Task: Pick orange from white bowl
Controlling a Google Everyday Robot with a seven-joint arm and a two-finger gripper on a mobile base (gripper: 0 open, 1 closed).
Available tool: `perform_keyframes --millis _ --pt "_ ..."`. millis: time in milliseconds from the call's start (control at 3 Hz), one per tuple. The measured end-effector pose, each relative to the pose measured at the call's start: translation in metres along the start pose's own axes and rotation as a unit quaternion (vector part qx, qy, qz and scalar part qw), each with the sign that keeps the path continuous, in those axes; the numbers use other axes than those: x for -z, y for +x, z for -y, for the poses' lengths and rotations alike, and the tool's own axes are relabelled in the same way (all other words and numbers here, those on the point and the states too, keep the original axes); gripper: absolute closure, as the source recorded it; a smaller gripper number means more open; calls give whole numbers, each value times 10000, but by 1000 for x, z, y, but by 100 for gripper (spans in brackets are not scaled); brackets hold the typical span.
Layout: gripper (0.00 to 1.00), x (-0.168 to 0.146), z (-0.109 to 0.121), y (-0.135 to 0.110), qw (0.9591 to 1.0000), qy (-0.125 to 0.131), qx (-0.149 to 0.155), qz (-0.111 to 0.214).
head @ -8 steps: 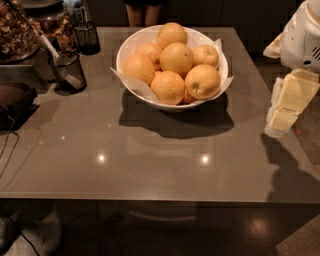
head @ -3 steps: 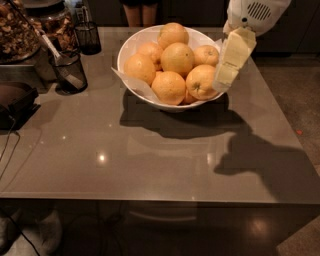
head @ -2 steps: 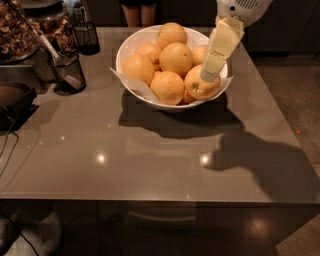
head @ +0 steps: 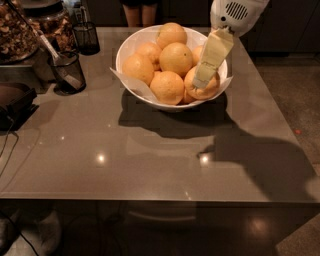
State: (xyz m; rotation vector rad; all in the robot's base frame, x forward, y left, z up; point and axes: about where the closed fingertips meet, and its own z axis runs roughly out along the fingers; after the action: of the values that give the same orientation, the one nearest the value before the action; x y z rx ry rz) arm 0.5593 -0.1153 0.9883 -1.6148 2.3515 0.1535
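The white bowl (head: 126,50), lined with white paper, stands at the back middle of the grey table (head: 150,155) and holds several oranges. My gripper (head: 202,82) reaches down from the upper right over the bowl's right side. Its cream tip is over the large front-right orange (head: 212,91), which it partly hides, so no stem scar shows there. Another large orange (head: 175,59) with a small dark dot sits in the middle, just left of the gripper. A front orange (head: 167,87) lies beside the gripper's tip.
Two dark mesh cups (head: 67,72) (head: 86,37) stand at the back left, next to a container of nuts (head: 17,35). A black device (head: 12,102) sits at the left edge. Someone's legs (head: 140,12) stand behind the table.
My gripper has moved from beside the table's right edge leftward to the bowl, then further left over the front-right orange. The oranges have not moved.
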Motion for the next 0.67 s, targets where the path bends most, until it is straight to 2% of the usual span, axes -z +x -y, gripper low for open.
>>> perform_keyframes --millis 333,667 --pt "21 -9 6 5 9999 -14 -117 -92" --pt "9 -12 16 14 9995 91 -223 -199"
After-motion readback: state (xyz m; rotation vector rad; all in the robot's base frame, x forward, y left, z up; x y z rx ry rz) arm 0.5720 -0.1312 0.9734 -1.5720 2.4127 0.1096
